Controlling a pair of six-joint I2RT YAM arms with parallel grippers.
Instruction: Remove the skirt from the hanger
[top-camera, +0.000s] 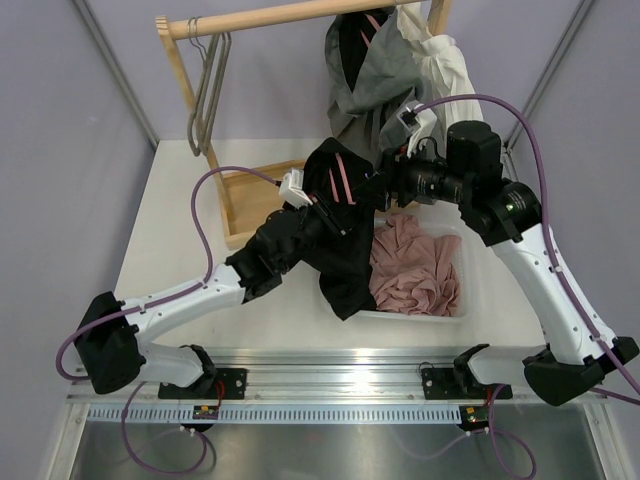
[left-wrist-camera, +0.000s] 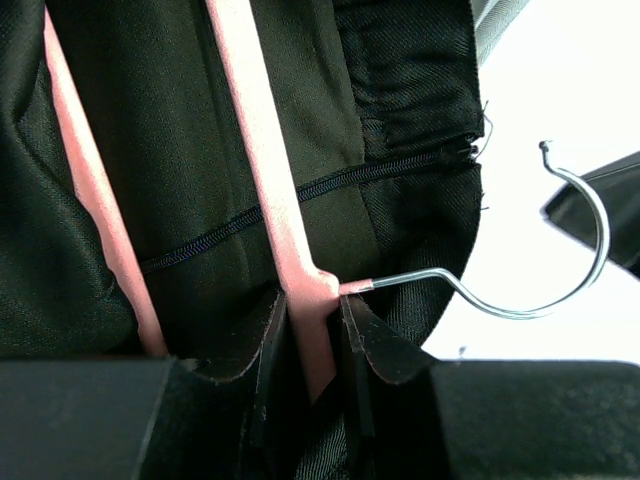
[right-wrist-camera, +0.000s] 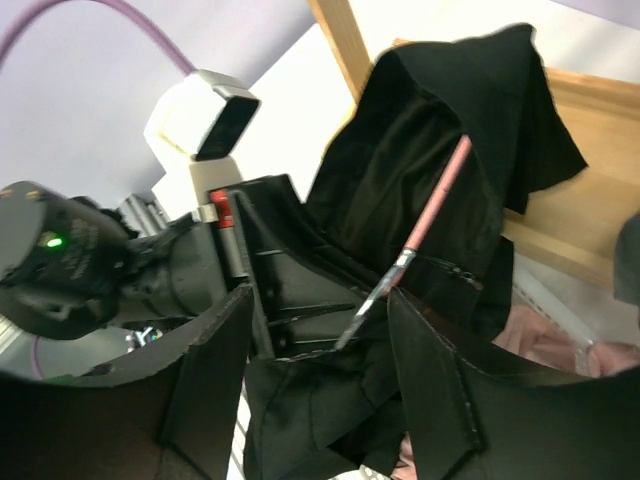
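The black skirt hangs on a pink hanger held over the table's middle, its hem drooping over the bin's left edge. My left gripper is shut on the hanger. In the left wrist view the gripper pinches the pink hanger by its neck, beside the metal hook; the skirt shows its zipper. My right gripper is open at the skirt, next to the left one. In the right wrist view the gripper has skirt cloth between its spread fingers, below the hanger.
A clear bin holding a pink garment sits at right centre. A wooden rack at the back carries grey and white garments and empty grey hangers. Its wooden base lies behind the skirt.
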